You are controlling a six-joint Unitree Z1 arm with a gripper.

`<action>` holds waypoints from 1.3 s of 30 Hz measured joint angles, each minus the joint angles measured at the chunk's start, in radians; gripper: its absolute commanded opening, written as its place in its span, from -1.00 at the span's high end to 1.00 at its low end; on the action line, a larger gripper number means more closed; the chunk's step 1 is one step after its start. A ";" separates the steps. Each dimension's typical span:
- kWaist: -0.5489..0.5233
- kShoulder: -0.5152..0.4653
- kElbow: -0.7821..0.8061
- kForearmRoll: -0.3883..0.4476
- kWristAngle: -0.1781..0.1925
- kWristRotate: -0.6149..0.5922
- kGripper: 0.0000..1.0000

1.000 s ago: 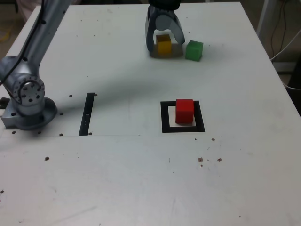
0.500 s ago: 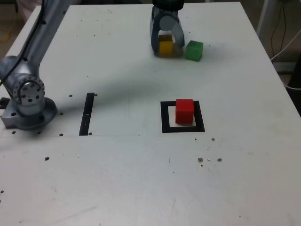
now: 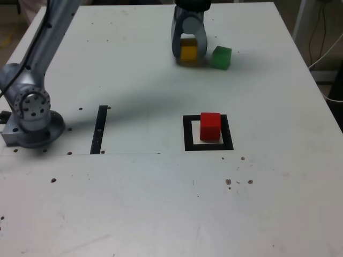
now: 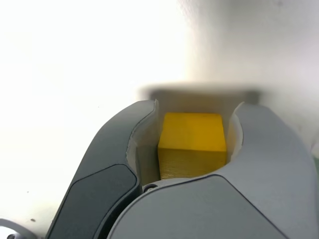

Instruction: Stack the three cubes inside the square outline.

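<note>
Inside the thick black square outline [image 3: 188, 134], right of the white table's [image 3: 144, 203] middle in the exterior view, sits a solid red cube [image 3: 210, 127]. Toward the far edge, a green cube [image 3: 221, 58] rests just beside the downward-pointing grey gripper [image 3: 189, 54], which pinches a yellow cube [image 3: 188, 52]. The grey arm [image 3: 48, 59] slants up from the exterior view's left; dark cables [image 3: 323, 32] hang beyond the right edge.
</note>
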 measured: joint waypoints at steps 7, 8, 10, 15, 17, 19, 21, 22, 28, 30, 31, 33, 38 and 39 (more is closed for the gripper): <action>-0.032 -0.055 0.015 0.035 0.003 -0.007 0.21; -0.039 -0.065 0.017 0.040 0.003 -0.009 0.21; -0.058 -0.095 0.021 0.057 0.003 -0.016 0.21; -0.112 -0.169 0.057 0.090 0.002 -0.056 0.21; -0.141 -0.195 0.070 0.105 0.001 -0.076 0.20; -0.181 -0.218 0.077 0.128 -0.002 -0.104 0.20; -0.218 -0.233 0.085 0.139 -0.012 -0.129 0.20; -0.235 -0.239 0.091 0.142 -0.017 -0.143 0.20; -0.317 -0.275 0.143 0.147 -0.056 -0.215 0.20; -0.363 -0.293 0.160 0.146 -0.073 -0.241 0.20; -0.380 -0.299 0.168 0.145 -0.079 -0.253 0.20; -0.401 -0.308 0.183 0.142 -0.088 -0.278 0.20; -0.493 -0.330 0.206 0.136 -0.118 -0.349 0.20; -0.505 -0.334 0.210 0.134 -0.123 -0.362 0.20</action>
